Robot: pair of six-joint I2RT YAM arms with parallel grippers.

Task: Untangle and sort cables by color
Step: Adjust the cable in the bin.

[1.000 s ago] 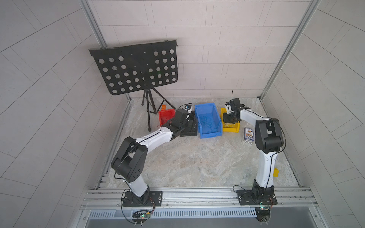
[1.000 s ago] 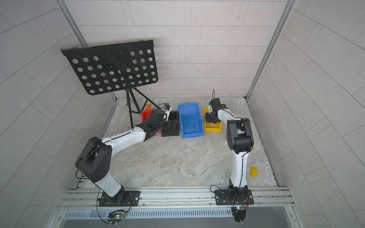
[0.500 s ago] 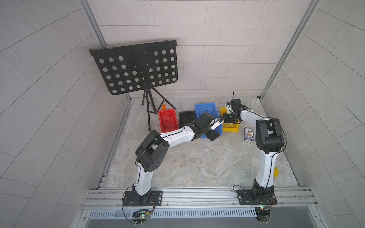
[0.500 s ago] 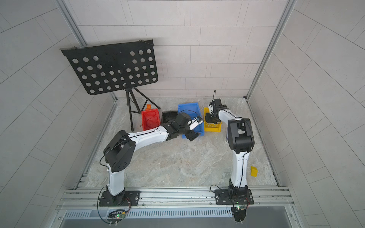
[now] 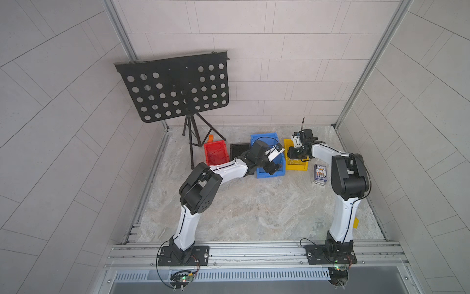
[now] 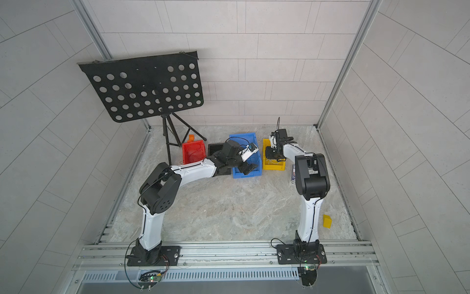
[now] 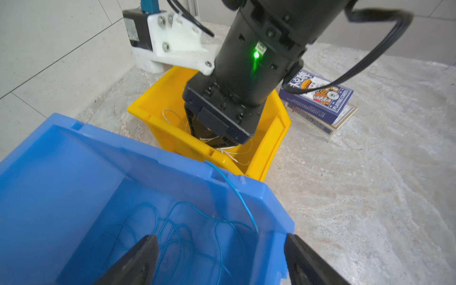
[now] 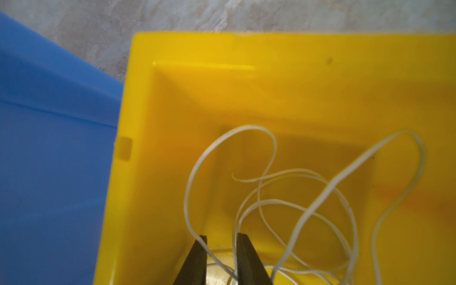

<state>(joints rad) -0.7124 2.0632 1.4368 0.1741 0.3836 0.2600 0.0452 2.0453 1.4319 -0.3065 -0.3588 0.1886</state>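
Both top views show the bins lined up toward 12 o'clock on the bench (image 5: 254, 216): red bin (image 5: 215, 149), black bin (image 5: 239, 147), blue bin (image 5: 269, 174), then yellow bin (image 5: 296, 166) at the 3 o'clock end.

The left gripper (image 7: 219, 240) hangs over the blue bin's near corner with its jaws spread wide and nothing between them. The blue cables (image 7: 177, 222) lie looped on the bin floor, but one strand (image 7: 243, 202) climbs over the rim toward the yellow bin. That strand looks like the left arm's job. It should come down on the stretch inside the wall, pinch low and tuck the strand inward, because a pull would probably drag the loops with it.

The right gripper (image 8: 221, 237) sits deep in the yellow bin with its jaws narrow but apart. One strand of the white cables (image 8: 320, 195) crosses the gap, loose rather than pinched. If it means to take that strand, it should close on that one alone and lift slowly. The neighbouring loops overlap it and seem likely to ride up with it.

The two wrists are near each other, so moving them in turn would be safer.
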